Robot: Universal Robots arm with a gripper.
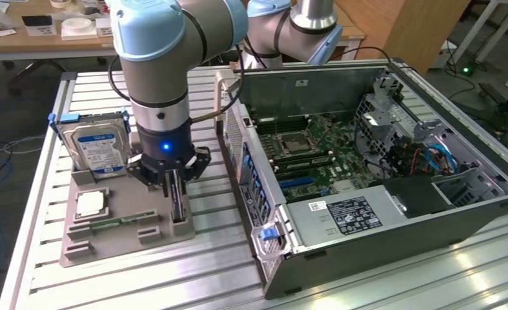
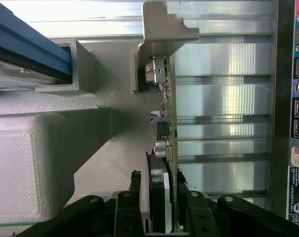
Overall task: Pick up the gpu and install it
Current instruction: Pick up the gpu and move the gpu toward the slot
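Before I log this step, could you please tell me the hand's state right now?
Hand: at the gpu in its tray; open or closed on it cannot be told.

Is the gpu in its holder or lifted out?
In: the gpu stands on edge in a slot of the grey holder, end effector over it.

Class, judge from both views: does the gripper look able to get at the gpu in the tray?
Probably yes: the gripper sits right over the upright gpu, with nothing between them.
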